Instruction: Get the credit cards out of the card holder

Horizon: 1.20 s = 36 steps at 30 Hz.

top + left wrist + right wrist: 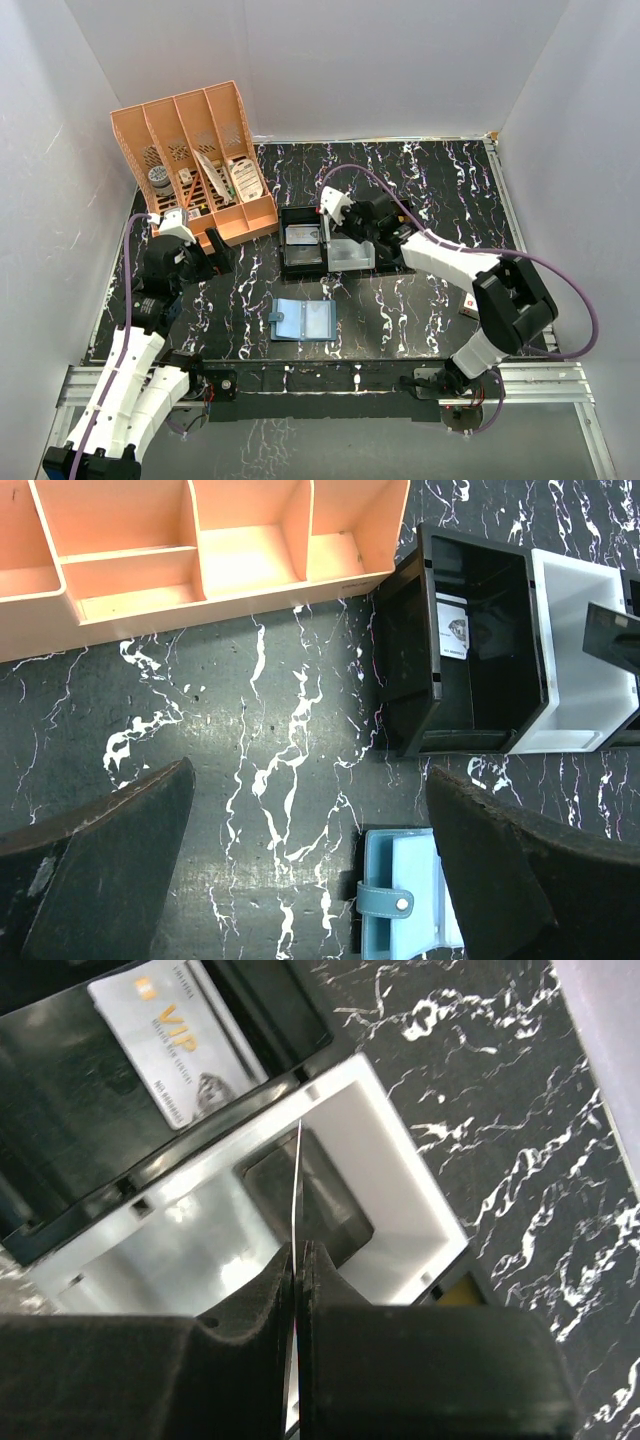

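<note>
Small soft bifold card holder (303,320), teal-blue outside, paler blue inside: lies open and flat on black white-veined marble tabletop (430,190), just in front of the trays, apart from both grippers. Carries a strap tab with a metal snap on its left edge, seen in left wrist view (400,902). Count: one.

Thin flat plastic credit cards, count visible: two.
- Light grey card printed "VIP" (180,1055): rests flat inside black rectangular plastic tray (300,264).
- Second card (299,1185): dark face, seen in left wrist view. Stands pinched upright over white rectangular plastic tray (400,1140).

Right gripper (298,1260): clenched on that second card, above the white tray.

Left gripper (310,770): released, jaws spread wide, holds nothing; hangs over bare tabletop left of the card holder.

Trays, count: three, black, white and black, touching side by side.

Orange plastic slotted desk organiser (200,130), count: one, at the far left.
</note>
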{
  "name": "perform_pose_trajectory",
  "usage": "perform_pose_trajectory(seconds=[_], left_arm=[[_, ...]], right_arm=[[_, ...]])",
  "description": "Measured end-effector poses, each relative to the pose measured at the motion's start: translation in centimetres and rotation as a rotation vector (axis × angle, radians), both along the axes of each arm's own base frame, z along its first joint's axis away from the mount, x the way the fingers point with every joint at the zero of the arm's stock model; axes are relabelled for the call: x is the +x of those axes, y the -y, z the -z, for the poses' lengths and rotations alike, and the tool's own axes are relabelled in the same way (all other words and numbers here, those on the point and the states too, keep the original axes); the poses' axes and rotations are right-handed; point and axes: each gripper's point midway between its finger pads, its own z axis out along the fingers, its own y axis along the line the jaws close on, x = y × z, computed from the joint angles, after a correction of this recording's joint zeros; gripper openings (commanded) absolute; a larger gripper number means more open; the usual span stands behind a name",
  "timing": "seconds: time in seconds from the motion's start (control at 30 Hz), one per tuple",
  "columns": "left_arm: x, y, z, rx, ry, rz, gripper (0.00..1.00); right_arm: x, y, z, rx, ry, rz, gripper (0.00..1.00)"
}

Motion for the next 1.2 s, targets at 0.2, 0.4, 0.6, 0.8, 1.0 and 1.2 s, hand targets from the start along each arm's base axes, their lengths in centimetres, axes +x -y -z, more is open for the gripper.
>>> perform_pose_trajectory(seconds=[0.2, 0.4, 0.6, 0.8, 1.0, 1.2], left_arm=[[0.0, -0.1, -0.1, 0.003, 0.007, -0.001, 0.99], [0.0, -0.1, -0.1, 0.006, 0.007, 0.001, 0.99], [0.0, -0.1, -0.1, 0.007, 0.009, 0.002, 0.99], [0.1, -0.1, -0.2, 0.008, 0.013, 0.004, 0.99], [0.1, -0.1, -0.3, 0.010, 0.015, 0.005, 0.99], [0.1, 0.0, -0.1, 0.010, 0.011, 0.009, 0.99]], right_arm=[[2.6, -0.1, 0.6, -0.083, 0.066, -0.016, 0.00], [4.0, 0.5, 3.1, -0.178, 0.065, -0.034, 0.00], [5.3, 0.9, 4.9, -0.237, 0.072, -0.036, 0.00], [6.4, 0.8, 5.5, -0.250, 0.082, -0.044, 0.00], [6.3, 0.7, 6.3, -0.252, 0.069, -0.051, 0.16], [6.4, 0.7, 6.3, -0.247, 0.069, -0.055, 0.29]])
